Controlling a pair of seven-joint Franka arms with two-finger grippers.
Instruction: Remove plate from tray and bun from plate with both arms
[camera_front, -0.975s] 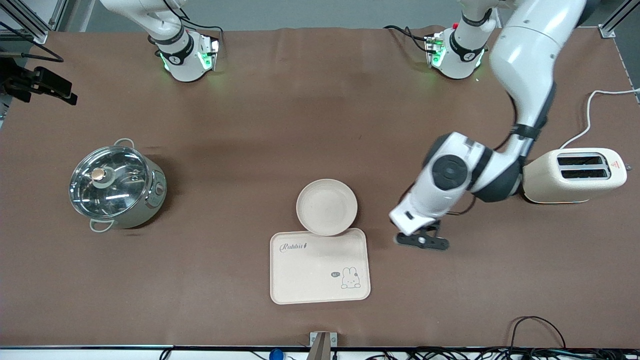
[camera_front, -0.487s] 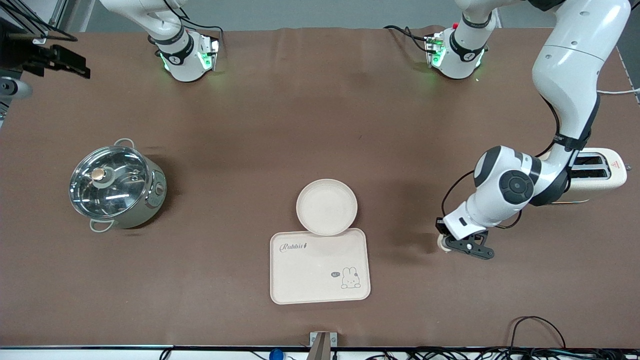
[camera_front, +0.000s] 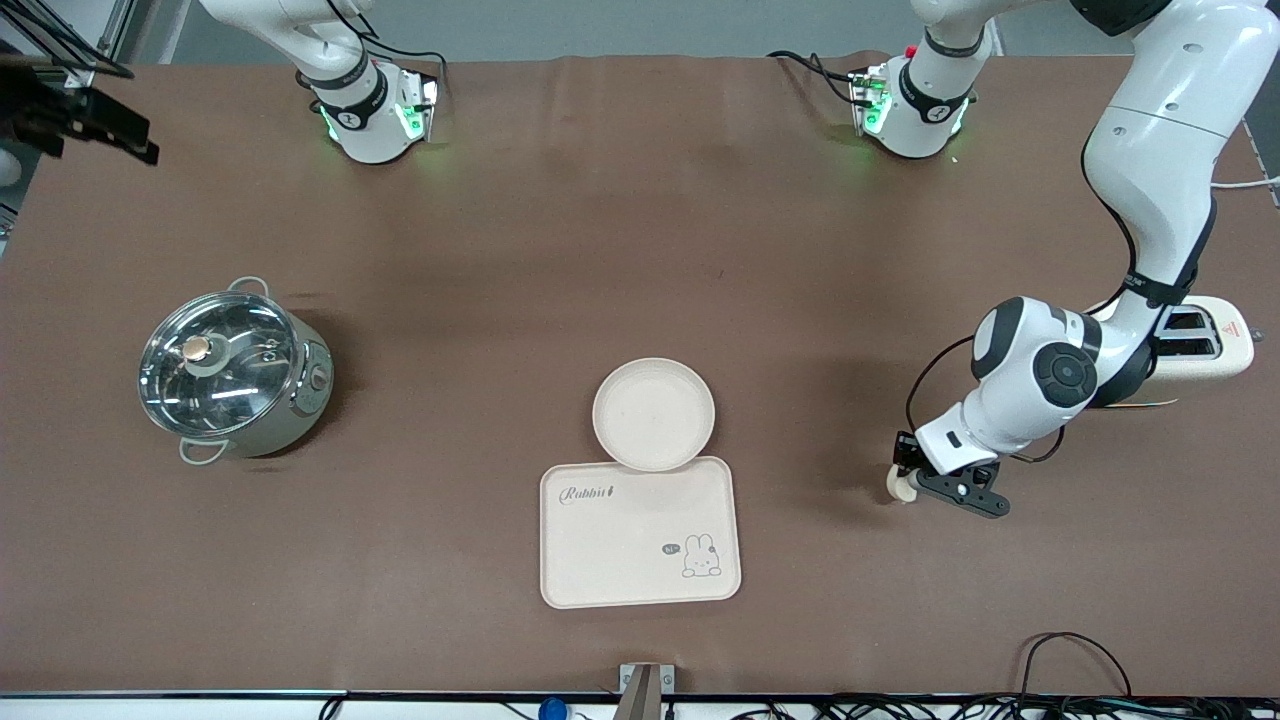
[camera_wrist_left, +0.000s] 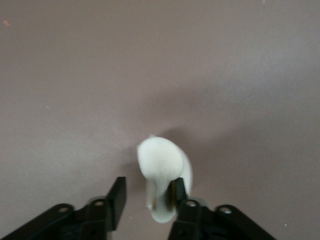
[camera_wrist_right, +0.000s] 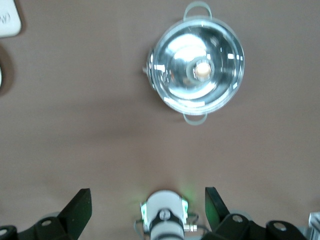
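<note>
The bun (camera_front: 899, 485), a small pale curved lump, is just being let go from my left gripper's fingers above the brown table toward the left arm's end, well apart from the plate. My left gripper (camera_front: 935, 487) is low over the table. In the left wrist view the bun (camera_wrist_left: 161, 167) sits between the open fingers (camera_wrist_left: 118, 194), close against one of them; the left gripper (camera_wrist_left: 147, 194) is not shut on it. The round cream plate (camera_front: 653, 413) lies mid-table, its near rim overlapping the edge of the rabbit tray (camera_front: 640, 535). My right gripper (camera_front: 95, 125) waits high over the table's corner, open and empty (camera_wrist_right: 147, 205).
A steel pot with a glass lid (camera_front: 235, 372) stands toward the right arm's end and shows in the right wrist view (camera_wrist_right: 198, 70). A cream toaster (camera_front: 1205, 340) stands at the left arm's end, partly hidden by the left arm. Cables lie along the near edge.
My left arm has swung from beside the tray toward its own end of the table and come down with the bun, which it is now letting go. The right gripper shifted slightly at the corner.
</note>
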